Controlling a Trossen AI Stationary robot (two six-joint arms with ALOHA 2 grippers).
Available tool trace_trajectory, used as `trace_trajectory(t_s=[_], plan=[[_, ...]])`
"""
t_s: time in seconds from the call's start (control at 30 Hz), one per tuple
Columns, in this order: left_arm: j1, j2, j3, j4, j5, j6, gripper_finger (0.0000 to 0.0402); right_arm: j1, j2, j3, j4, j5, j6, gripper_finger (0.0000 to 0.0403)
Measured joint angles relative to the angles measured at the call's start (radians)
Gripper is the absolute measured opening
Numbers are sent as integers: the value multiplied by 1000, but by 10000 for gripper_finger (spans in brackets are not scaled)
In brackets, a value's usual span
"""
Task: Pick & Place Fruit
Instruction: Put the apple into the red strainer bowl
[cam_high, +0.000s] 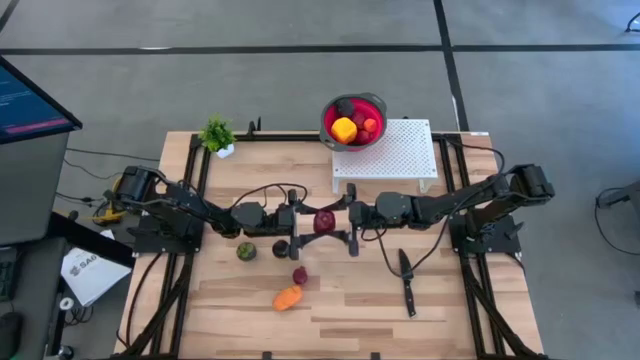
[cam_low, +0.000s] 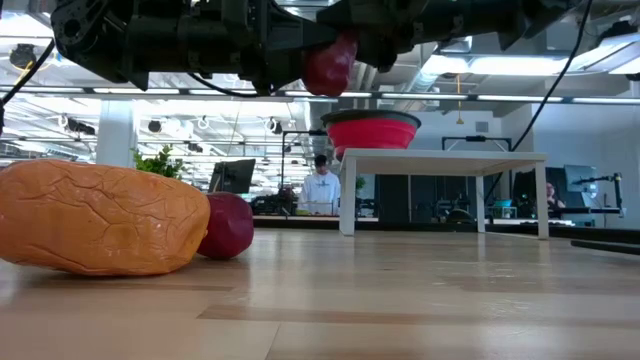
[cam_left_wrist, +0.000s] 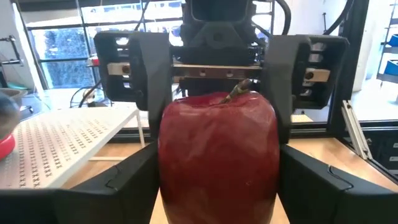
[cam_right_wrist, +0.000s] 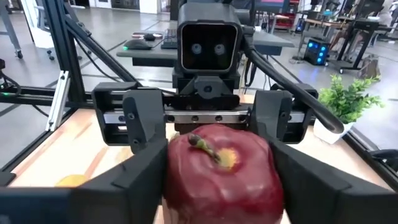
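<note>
Red apple (cam_high: 325, 221) hangs above mid-desk (cam_high: 350, 300), caught between both pincers at once, and that is the relation you must settle. Your left pincer (cam_high: 300, 222) faces it from one side, your right pincer (cam_high: 350, 222) from the other, head-on along one line; each wrist view shows fingers flanking the fruit, stem up. Both look clenched on it, so one has to let go before anything moves. Nearer you on the desk lie an orange piece (cam_high: 287, 297), a small dark red piece (cam_high: 299, 276) and a green piece (cam_high: 245, 251). Farther off, the red bowl (cam_high: 353, 120) sits on the right arm's side, so I'd judge the right arm takes it.
</note>
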Motion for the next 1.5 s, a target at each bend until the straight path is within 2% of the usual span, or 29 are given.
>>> trace_trajectory(t_s=[0.07, 0.3, 0.43, 0.57, 0.73, 0.87, 0.97, 1.03, 1.17, 1.33, 1.43, 1.5], plan=[[0, 0, 0, 0, 1, -7, 272, 0, -2, 2, -15, 1, 19, 217], [2, 2, -2, -24, 31, -13, 320, 10, -7, 4, -118, 6, 121, 215], [3, -6, 4, 29, 43, -3, 348, 39, 3, -6, -266, 37, 190, 216], [3, 1, -1, -3, 42, -2, 362, 81, -55, 1, -403, 167, 255, 230], [3, -1, 0, -2, 38, -3, 363, 123, -175, -4, -546, 302, 257, 222], [3, -1, -1, -1, 38, -3, 356, 102, -310, -2, -539, 441, 158, 224], [3, -1, -1, -1, 38, -4, 351, 20, -396, -2, -439, 513, 53, 232], [3, -1, -1, -1, 39, -4, 347, -62, -425, -1, -362, 499, 0, 232], [3, -1, -1, -1, 39, -4, 342, -260, -434, 0, -285, 380, -59, 228], [3, -1, -1, -2, 39, -4, 341, -489, -381, -1, -279, 194, -21, 234], [3, -1, -1, -2, 40, -4, 341, -583, -332, -1, -266, 92, 10, 235], [3, -1, -1, -2, 40, -4, 339, -621, -300, -1, -255, 61, 16, 235]])
